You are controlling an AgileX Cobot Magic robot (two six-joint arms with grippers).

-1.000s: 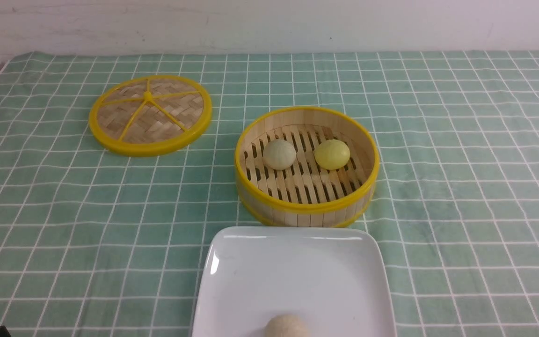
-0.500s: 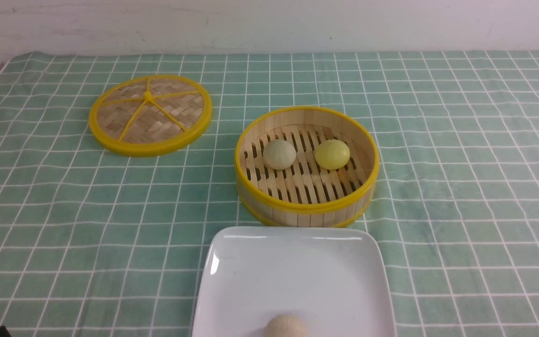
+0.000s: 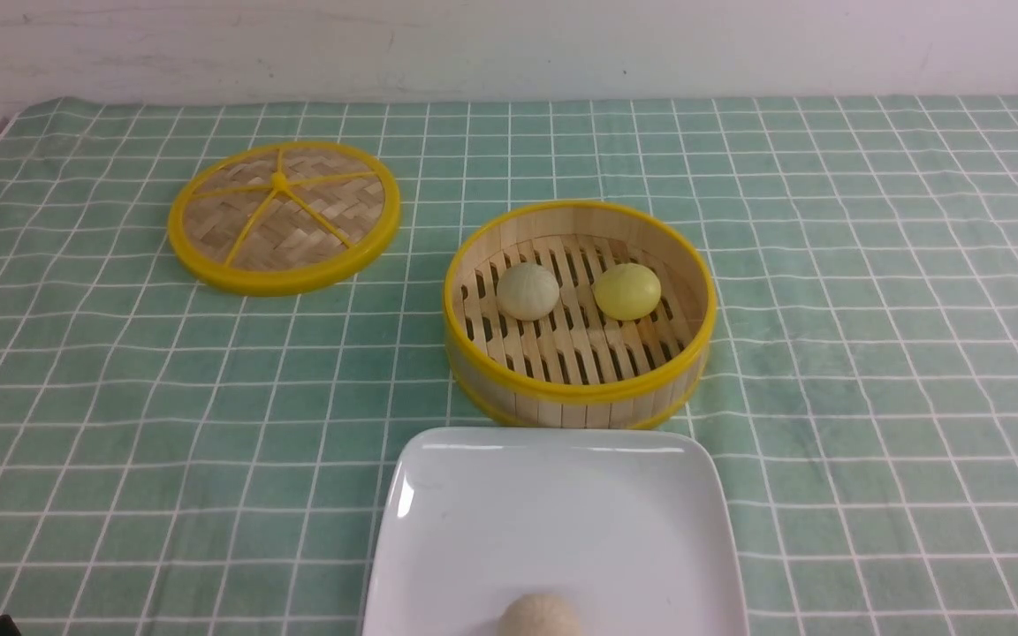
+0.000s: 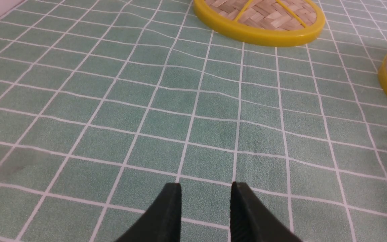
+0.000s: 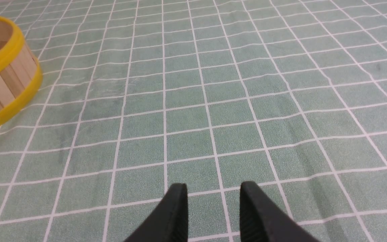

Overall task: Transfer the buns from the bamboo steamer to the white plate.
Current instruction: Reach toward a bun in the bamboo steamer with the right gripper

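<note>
1. Two buns lie in the bamboo steamer [image 3: 562,408], side by side and apart, toward the far half of its slatted floor. The yellow bun [image 3: 626,291] is on the right and the cream-white bun [image 3: 527,291] on the left.
2. The yellow bun is smooth, bright and domed. The cream-white bun is much the same size, paler, with faint pleats on top.
3. There is one steamer. It is round, with an upright wall of pale slats, yellow rims at top and bottom, and dark gaps between the floor slats.
4. One white plate [image 3: 562,512] sits just in front of the steamer, near it. It is glossy and square with rounded corners, and the picture's lower edge cuts it off.
5. One tanner beige bun [image 3: 541,617] rests on the plate's near part, only partly in view.
6. One flat woven lid [image 3: 284,216], with a yellow rim and yellow spokes, lies well to the left of the steamer and farther back.
7. A green tablecloth [image 3: 871,309] with a white grid lies under everything.
8. The left gripper [image 4: 206,188] has its two dark fingers spread, with only cloth between them. It sits low over the table, short of the lid.
9. The right gripper [image 5: 214,186] is parted the same way and holds nothing. It is over bare cloth to the right of the steamer.
</note>
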